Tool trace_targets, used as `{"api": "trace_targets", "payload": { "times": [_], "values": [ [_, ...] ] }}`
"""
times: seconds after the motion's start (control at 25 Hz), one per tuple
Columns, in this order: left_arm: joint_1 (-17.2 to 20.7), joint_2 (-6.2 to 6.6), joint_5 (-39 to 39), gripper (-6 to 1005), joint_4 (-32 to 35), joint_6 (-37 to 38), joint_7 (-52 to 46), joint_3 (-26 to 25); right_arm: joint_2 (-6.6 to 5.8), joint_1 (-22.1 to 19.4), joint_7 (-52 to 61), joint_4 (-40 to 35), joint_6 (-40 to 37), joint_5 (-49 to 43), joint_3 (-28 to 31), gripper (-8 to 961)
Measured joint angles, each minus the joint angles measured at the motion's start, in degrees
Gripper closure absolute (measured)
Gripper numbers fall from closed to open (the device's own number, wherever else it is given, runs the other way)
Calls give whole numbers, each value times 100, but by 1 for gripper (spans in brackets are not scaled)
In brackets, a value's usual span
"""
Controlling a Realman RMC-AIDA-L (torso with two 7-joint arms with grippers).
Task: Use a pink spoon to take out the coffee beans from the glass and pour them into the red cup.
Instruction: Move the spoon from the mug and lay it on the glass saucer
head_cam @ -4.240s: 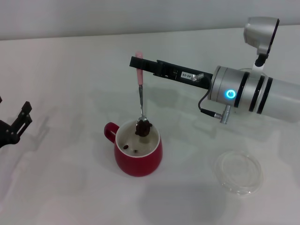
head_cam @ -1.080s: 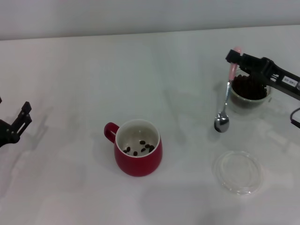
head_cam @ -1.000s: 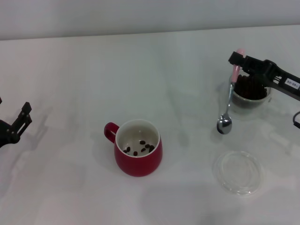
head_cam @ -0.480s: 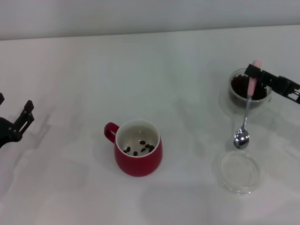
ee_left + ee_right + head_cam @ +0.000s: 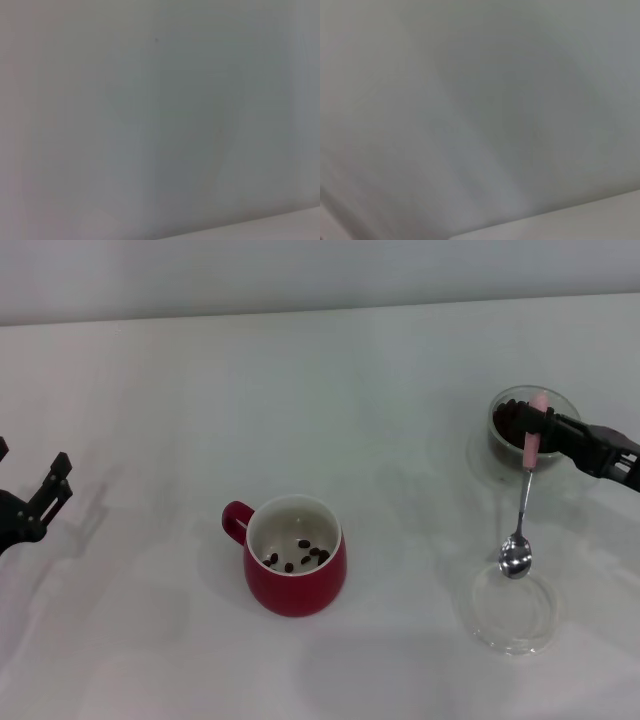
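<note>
There are no words, numbers or signs to read here. The red cup (image 5: 295,556), the glass (image 5: 527,430) and the spoon (image 5: 522,502) have no writing on them. Both wrist views show only a plain grey blur.

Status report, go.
Right tool shut on pink spoon, empty bowl over clear dish. Left tool parked far left. Few beans in red cup.

Surface (image 5: 150,640) — plain white, matte, running back to a pale wall (image 5: 300,275) along the far edge. Dish (image 5: 513,625) — shallow, clear, round, lying flat at the near right, well apart from anything to its left. Faint soft shadows on the white. Both wrist views: blank pale grey only.
</note>
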Motion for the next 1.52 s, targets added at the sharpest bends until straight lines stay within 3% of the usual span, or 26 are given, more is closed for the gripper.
{"api": "trace_targets", "payload": {
  "times": [0.56, 1.52],
  "values": [
    [19, 0, -4, 237, 15, -20, 0, -25, 5, -60, -678, 297, -84, -53, 50, 794],
    [9, 0, -3, 237, 20, -88, 0, -24, -22, -321, -673, 620, -306, -44, 80, 784]
  ]
}}
